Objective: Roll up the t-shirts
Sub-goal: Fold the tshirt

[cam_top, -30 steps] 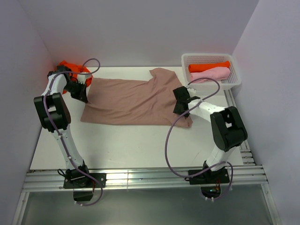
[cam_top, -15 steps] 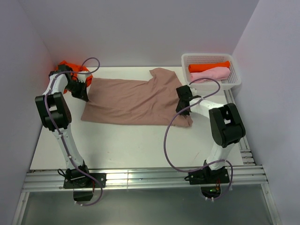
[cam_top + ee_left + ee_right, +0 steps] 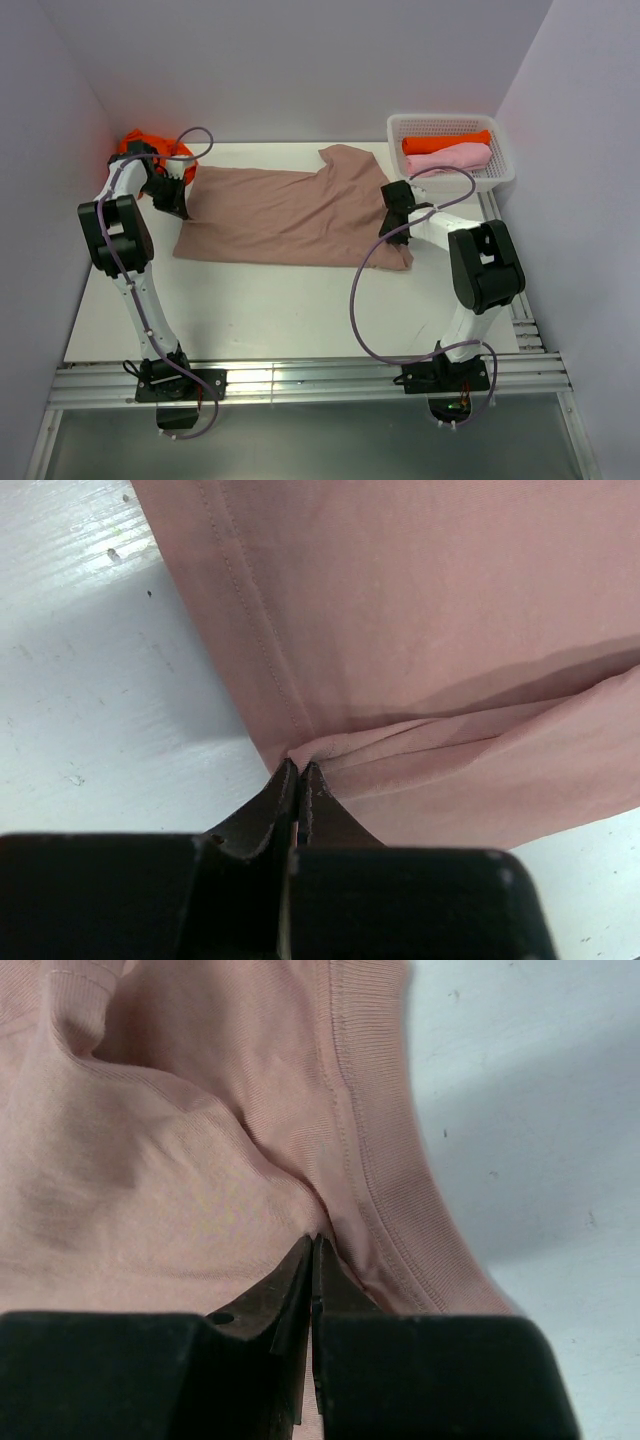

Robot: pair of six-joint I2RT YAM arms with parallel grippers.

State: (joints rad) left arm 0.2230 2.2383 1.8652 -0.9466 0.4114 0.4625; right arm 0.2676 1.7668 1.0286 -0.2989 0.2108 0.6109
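While four t-shirts show in all, only one lies spread out: the dusty pinkish-brown t-shirt (image 3: 285,215), flat on the white bench (image 3: 280,310) a little toward 12 o'clock of its middle, its length running from 9 to 3 o'clock. Two arms reach it, one at each end. At the shirt's 9 o'clock edge the left jaws are pressed together on a small fold of the cloth beside the stitched hem, and creases run away from the pinch. At the 3 o'clock end the right jaws are likewise closed, with the cloth gathered at their tips just beside a ribbed band. Of the two bright orange shirts, one is a crumpled heap (image 3: 140,145) in the bench's 10 o'clock corner, behind the left arm (image 3: 115,235). The other, rolled (image 3: 445,143), lies in the single white mesh basket (image 3: 500,175) at 2 o'clock, touching the one light pink roll (image 3: 450,158) on its 6 o'clock side.
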